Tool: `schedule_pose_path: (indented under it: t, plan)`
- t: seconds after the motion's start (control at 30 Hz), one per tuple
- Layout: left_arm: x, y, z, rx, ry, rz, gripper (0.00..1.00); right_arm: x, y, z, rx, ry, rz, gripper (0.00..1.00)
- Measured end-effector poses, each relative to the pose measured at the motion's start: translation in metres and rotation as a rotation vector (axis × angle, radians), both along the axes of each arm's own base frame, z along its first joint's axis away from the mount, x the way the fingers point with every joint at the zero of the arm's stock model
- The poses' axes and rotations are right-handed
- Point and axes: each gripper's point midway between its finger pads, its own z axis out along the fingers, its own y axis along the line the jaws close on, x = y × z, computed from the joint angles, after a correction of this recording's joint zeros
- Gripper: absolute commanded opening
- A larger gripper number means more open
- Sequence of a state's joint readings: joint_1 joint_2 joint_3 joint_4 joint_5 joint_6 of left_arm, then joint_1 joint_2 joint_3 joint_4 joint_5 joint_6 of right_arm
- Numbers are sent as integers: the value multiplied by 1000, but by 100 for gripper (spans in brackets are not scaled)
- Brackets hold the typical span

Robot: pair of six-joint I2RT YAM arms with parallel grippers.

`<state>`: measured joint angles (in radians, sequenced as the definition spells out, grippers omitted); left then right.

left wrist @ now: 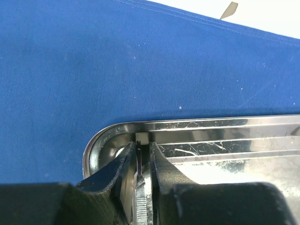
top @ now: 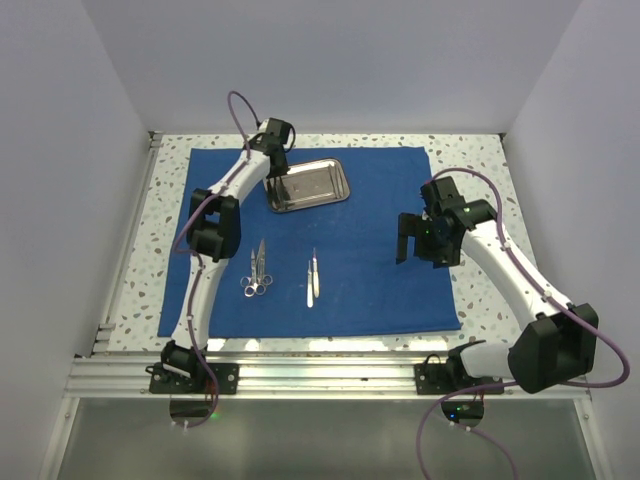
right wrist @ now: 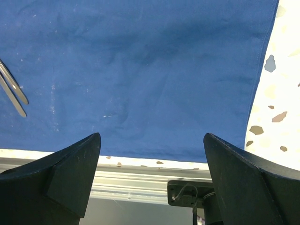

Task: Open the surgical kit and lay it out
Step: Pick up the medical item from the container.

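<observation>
The royal-blue cloth (top: 370,240) lies spread flat on the table. The steel tray (top: 318,190) sits on its far part. My left gripper (top: 277,180) is at the tray's left end, slightly open around a slim silver instrument (left wrist: 140,190) with a ribbed handle, whose tip rests against the tray's corner (left wrist: 105,140). Two scissors or forceps (top: 258,272) and two slim scalpel-like instruments lie on the cloth in front of the tray. My right gripper (top: 414,243) hovers open and empty over the cloth's right part (right wrist: 150,70); the scalpel-like instruments' handle ends show at its left.
Speckled white tabletop (top: 490,200) borders the cloth on all sides. White walls enclose the left, back and right. An aluminium rail (top: 330,375) with the arm bases runs along the near edge, also seen in the right wrist view (right wrist: 140,178).
</observation>
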<state>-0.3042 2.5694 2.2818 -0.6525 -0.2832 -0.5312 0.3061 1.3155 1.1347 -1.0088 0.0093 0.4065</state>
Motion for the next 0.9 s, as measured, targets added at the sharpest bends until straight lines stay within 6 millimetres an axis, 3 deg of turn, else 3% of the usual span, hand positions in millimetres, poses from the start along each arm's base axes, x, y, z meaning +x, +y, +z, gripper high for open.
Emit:
schedule_pose_path:
  t: [0.3, 0.5, 0.6, 0.9]
  plan:
    - [-12, -6, -2, -30, 47, -63, 13, -1, -1, -7, 15, 11, -2, 96]
    - [-15, -9, -2, -57, 68, -79, 11, -2, -1, -7, 25, 5, -3, 96]
    - [-15, -10, -3, -58, 78, -86, 0, -3, -1, -7, 30, 2, -3, 96]
    - [-17, -16, -1, -74, 79, -139, 0, -5, 1, -7, 49, 0, 4, 96]
